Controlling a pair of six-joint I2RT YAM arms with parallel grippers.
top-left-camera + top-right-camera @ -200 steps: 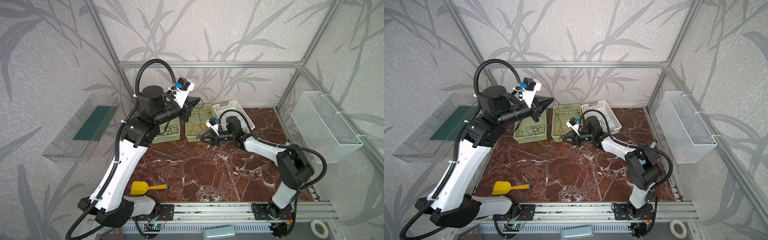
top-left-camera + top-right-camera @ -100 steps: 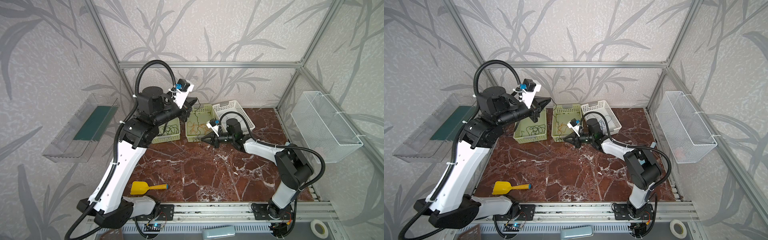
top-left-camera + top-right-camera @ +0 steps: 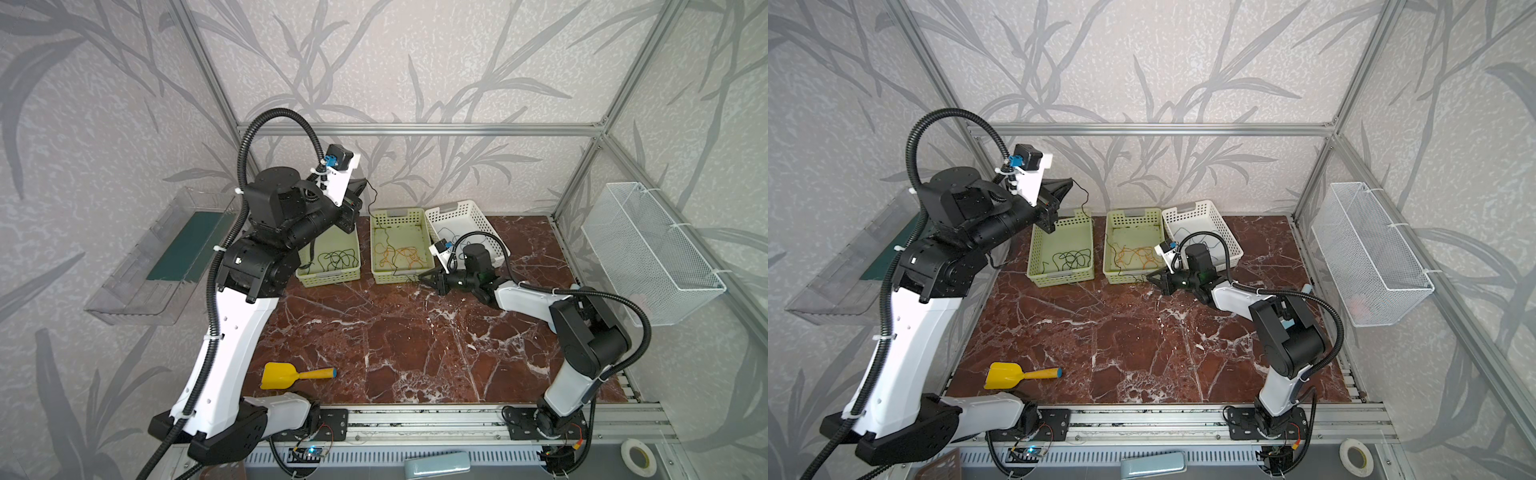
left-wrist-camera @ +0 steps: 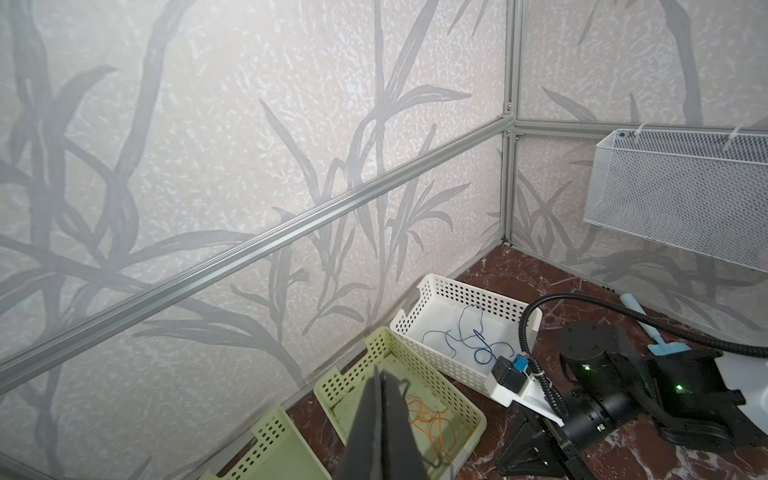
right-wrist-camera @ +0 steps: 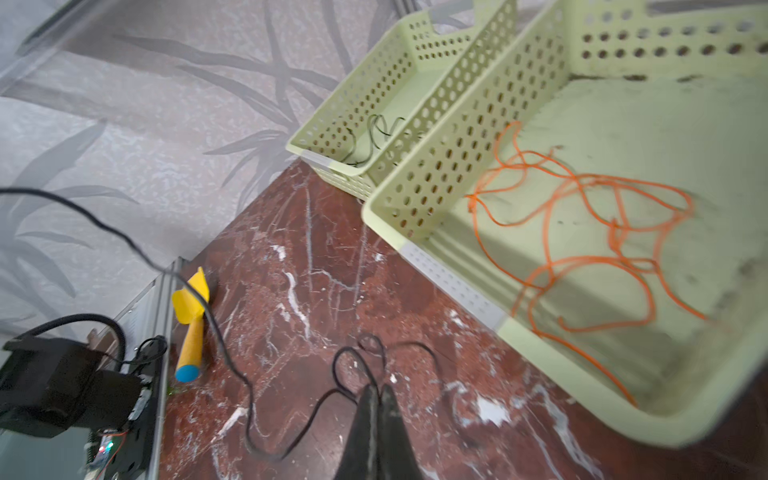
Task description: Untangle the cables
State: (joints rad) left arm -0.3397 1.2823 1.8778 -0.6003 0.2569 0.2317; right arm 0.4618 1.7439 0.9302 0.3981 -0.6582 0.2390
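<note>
My right end effector [image 3: 422, 277] has just pinched shut on the lower end of the dark cable [image 5: 247, 399], low over the bench [image 3: 415, 340] just in front of the middle basket [image 3: 401, 277]. My left end effector [image 3: 360, 189], clamped on the cable's upper end, has drawn up and back toward that basket's far left corner. The cable now hangs in the air between my grippers, so with both ends held I judge it ready to be pulled free.
</note>
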